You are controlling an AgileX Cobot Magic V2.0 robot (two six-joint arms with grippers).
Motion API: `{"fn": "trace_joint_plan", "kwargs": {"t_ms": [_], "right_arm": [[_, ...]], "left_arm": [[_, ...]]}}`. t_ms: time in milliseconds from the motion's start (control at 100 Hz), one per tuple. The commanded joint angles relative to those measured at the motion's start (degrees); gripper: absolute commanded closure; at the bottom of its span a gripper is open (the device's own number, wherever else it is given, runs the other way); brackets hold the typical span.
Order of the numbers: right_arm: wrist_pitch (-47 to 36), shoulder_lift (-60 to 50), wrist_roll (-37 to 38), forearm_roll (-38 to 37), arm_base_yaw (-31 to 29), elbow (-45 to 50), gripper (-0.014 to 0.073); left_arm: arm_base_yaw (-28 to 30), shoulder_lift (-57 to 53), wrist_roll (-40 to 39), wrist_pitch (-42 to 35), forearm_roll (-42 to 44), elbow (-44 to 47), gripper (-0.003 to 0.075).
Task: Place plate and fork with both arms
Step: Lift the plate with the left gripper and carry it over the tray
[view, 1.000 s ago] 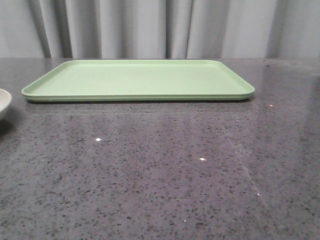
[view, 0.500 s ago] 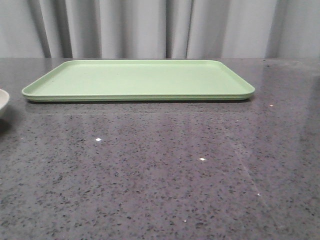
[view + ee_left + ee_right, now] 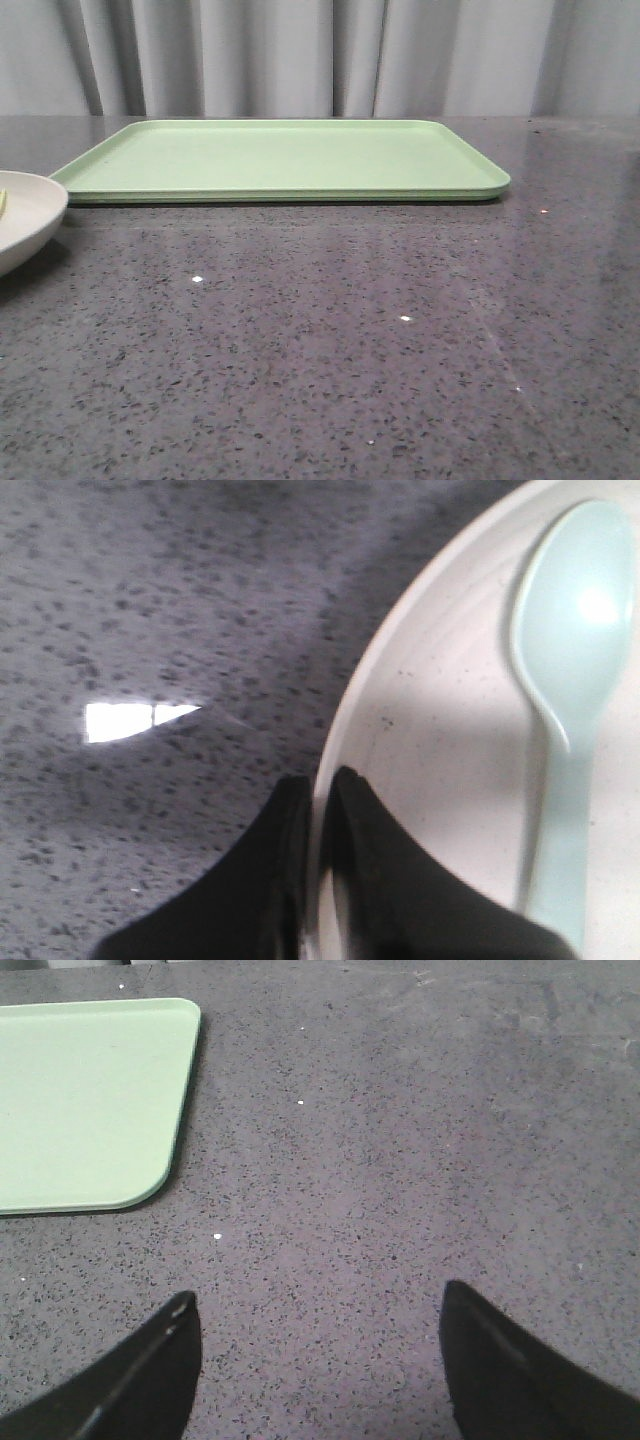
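The cream-white plate (image 3: 28,222) shows at the far left edge of the front view, in front of the tray's near left corner. In the left wrist view my left gripper (image 3: 320,785) is shut on the plate's rim (image 3: 400,660), one finger outside and one inside. A pale blue spoon (image 3: 565,680) lies in the plate. My right gripper (image 3: 318,1305) is open and empty over bare table, right of the tray's corner. A bit of the yellow fork shows on the plate at the left edge of the front view, and neither gripper shows there.
The light green tray (image 3: 280,160) lies across the back of the grey speckled table (image 3: 350,330); its corner shows in the right wrist view (image 3: 90,1100). A grey curtain hangs behind the table.
The plate has moved right into the front view; a second ago only a sliver of it showed at the left edge. The tray has not moved.
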Motion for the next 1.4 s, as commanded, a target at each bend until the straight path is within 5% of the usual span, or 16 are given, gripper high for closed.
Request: {"fn": "trace_joint_plan", "kwargs": {"t_ms": [0,250,500,1030,1390], "right_arm": [[-3.98,0.53,-0.33,-0.41,-0.14,-1.89,0.0085],[-3.98,0.53,-0.33,-0.41,-0.14,-1.89,0.0085],[-3.98,0.53,-0.33,-0.41,-0.14,-1.89,0.0085],[-3.98,0.53,-0.33,-0.41,-0.14,-1.89,0.0085],[-3.98,0.53,-0.33,-0.41,-0.14,-1.89,0.0085]], "left_arm": [[-0.01,-3.47,0.84,0.44,-1.15,-1.34,0.0741],[-0.60,-7.41,0.84,2.35,-6.78,-2.62,0.0741],[-8.81,-6.17,-3.19,1.96,-7.24,-11.93,0.0741],[-26.06,17.64,-13.16,2.32,-7.13,-40.49,0.0741],[-30.71,30.67,-20.24,2.19,-7.25,-56.16,0.0741]]}}
